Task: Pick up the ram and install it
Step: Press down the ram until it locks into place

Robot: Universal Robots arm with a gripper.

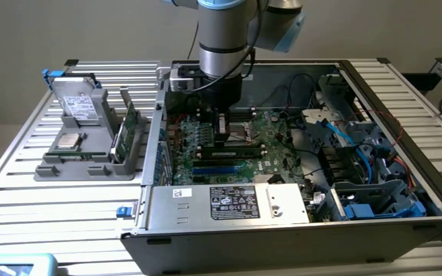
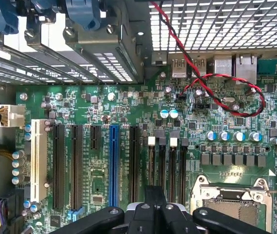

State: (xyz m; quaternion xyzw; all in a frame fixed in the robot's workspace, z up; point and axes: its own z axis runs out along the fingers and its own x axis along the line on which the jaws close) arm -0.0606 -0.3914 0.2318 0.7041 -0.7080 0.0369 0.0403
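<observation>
"Green motherboard (image 1: 275,138) all over the floor of that computer case (image 1: 405,109). Where is the ram?"

"I take it to be the slim dark stick, the ram (image 1: 232,154), lying along the memory slots (image 2: 167,165), just in front of the gripper (image 1: 223,135) in the exterior view. Whether it is pushed home in a slot or only resting on one, I can't tell."

"Does the gripper have hold of it?"

"No, it is closed with nothing in it. It hangs low over the board, right beside the stick."

"How would it handle?"

"Light and stiff, I'd judge, but thin and easily damaged. It would tip or slip if it were pinched off-centre."

"So where should it be held?"

"By the flat faces near the middle of the upper long edge, keeping clear of the contact edge. Pressing down should be even along its length, or one end would seat and the other would ride up."
</observation>
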